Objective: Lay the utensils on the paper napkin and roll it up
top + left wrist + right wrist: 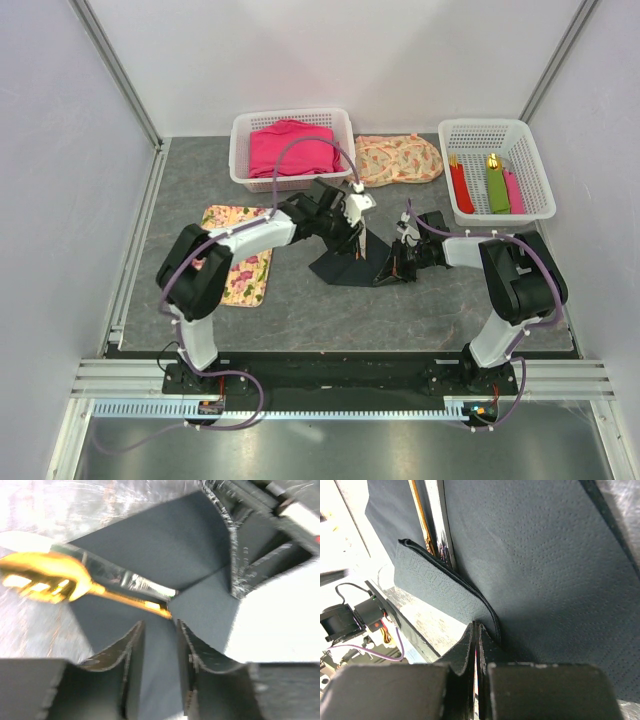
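Hovering with jaws apart, the left gripper (159, 626) overlooks stiff, slippery utensils (47, 577) on the thin, limp, probably tear-prone paper napkin (345, 266) mid-tabletop (300, 310), best pinched at its folded edge, where the right gripper (477, 630) clamps it.

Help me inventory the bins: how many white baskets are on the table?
2. One white basket sits at the back left, holding pink cloth; the other sits at the back right, holding red, green and pink rolls. No others seem hidden.

place: robot lab cell | cues: white panels (330, 60), aluminium rails (110, 378) (grey bench (300, 310))
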Controlling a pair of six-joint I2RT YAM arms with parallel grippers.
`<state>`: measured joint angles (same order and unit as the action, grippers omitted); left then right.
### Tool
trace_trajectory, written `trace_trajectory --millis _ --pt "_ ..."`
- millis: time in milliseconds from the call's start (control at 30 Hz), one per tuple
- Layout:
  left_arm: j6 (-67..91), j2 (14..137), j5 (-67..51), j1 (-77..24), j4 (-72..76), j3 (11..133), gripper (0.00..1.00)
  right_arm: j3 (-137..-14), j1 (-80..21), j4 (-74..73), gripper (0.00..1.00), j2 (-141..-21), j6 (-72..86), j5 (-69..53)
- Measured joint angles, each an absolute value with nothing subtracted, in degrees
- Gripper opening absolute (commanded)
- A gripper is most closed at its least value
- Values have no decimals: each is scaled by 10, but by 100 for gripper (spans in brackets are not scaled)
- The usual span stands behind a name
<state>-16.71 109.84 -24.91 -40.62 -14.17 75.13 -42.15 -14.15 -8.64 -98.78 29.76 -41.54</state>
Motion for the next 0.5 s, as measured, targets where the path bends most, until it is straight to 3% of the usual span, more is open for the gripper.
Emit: trace_trajectory --millis 67,267,400,500 --pt "-137 1058 -261 -395 -150 738 42 -422 -142 -86 0 -989 298 -416" --pt "-19 963 -331 -383 -155 685 22 -423 -142 -87 0 -990 298 -417" --pt "74 959 -378 -383 -135 644 10 -423 -142 -87 0 -990 298 -417" --pt "141 979 -397 -383 -119 619 7 -423 -142 -87 0 -990 298 -417"
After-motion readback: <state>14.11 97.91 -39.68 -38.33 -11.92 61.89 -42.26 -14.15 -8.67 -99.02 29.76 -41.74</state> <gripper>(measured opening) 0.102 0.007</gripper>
